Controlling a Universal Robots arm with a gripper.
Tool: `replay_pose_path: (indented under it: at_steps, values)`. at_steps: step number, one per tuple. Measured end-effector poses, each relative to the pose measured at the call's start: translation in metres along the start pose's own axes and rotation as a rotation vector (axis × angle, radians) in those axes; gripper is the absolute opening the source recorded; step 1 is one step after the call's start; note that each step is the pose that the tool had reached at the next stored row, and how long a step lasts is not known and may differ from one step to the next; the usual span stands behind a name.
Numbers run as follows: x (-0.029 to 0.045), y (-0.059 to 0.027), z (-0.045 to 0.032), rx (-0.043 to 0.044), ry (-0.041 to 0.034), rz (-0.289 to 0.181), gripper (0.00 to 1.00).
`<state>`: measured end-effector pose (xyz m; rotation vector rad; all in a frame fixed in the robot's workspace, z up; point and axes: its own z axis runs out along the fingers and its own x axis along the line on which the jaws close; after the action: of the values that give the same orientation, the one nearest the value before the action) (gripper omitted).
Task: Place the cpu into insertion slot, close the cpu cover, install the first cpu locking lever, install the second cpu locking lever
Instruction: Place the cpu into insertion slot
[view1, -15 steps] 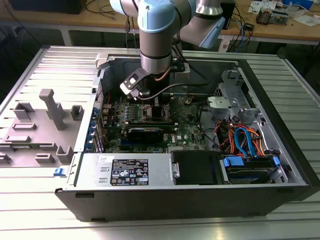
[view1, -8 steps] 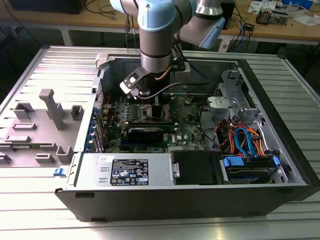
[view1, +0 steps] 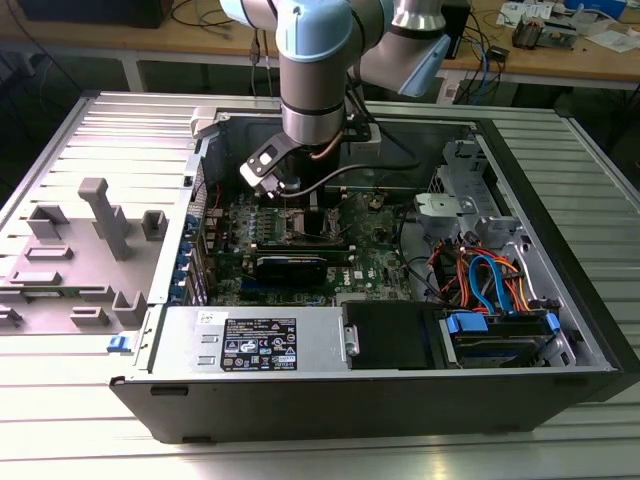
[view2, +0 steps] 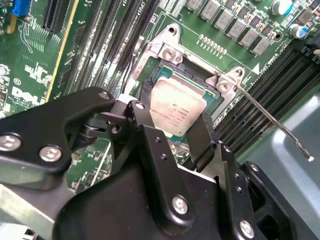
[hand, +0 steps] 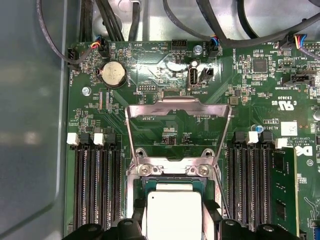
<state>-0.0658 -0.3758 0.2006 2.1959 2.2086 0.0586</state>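
Your arm is a silver-grey tube with pale blue joint caps. At its wrist you see a small white and black block, and a black cable curves out beside it. In the second wrist view your tool is matt black all over, built of flat, angular links with rounded ends. Bright silver screws dot those links. Its two fingers are narrow black bars.
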Motion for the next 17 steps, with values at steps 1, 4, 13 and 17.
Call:
replay_pose_path:
  at_steps: [1, 4, 13, 17]
  values:
    - [0.0000, 0.0001, 0.0000, -0.0001, 0.0001, 0.000, 0.53]
    - [0.0000, 0.0002, 0.0001, -0.0006, 0.0003, 0.000, 0.53]
    - [0.0001, 0.0005, -0.0062, 0.0005, 0.0001, 0.000, 0.61]
    - [0.0001, 0.0010, -0.0159, 0.0028, 0.0002, 0.000, 0.61]
